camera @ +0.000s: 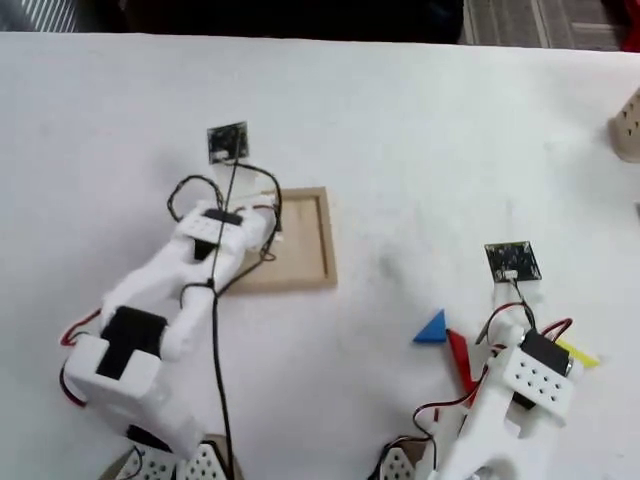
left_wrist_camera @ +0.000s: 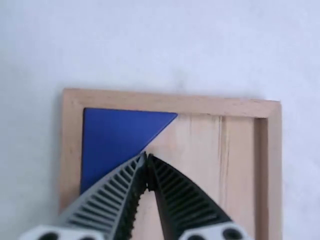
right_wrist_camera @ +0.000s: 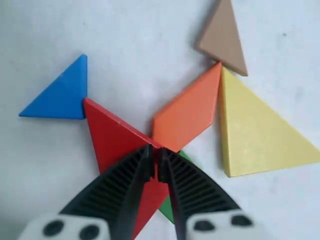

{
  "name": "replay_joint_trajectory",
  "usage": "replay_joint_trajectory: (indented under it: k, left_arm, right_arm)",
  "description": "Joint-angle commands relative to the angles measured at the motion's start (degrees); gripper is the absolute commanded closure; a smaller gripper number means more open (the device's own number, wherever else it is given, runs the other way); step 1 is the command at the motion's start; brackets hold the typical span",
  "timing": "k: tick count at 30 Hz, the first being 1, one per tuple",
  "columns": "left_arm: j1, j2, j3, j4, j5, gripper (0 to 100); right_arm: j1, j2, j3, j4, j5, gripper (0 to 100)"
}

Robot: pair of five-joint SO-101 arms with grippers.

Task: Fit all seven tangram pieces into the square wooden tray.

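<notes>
Hovering over white table (camera: 420,130) (dark room (camera: 300,15) beyond): left tool (left_wrist_camera: 146,159) and right tool (right_wrist_camera: 154,152), both pinched together.

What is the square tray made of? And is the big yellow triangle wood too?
The tray looks like bare pale wood: grain lines run along its floor and rim, with no shine. The yellow triangle has a flat, matte, evenly coloured face and a thick edge; painted wood probably, though plastic is possible.
</notes>
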Motion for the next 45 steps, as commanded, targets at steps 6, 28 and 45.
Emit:
replay_joint_trajectory:
  k: [6, 28, 45]
  left_arm:
    - [-1.1, -7.0, -2.4, 5.8, 0.4, 98]
    - [-16.7, -17.1, 3.6, -0.3, -2.8, 98]
    - [-11.6, 10.9, -19.9, 14.9, 0.9, 98]
  right_arm:
    - [-0.4, 0.1, 0.5, -0.2, 0.8, 97.2]
    - [-0.3, 0.0, 1.1, -0.2, 0.4, 97.2]
    - [-0.3, 0.0, 1.2, -0.2, 0.4, 97.2]
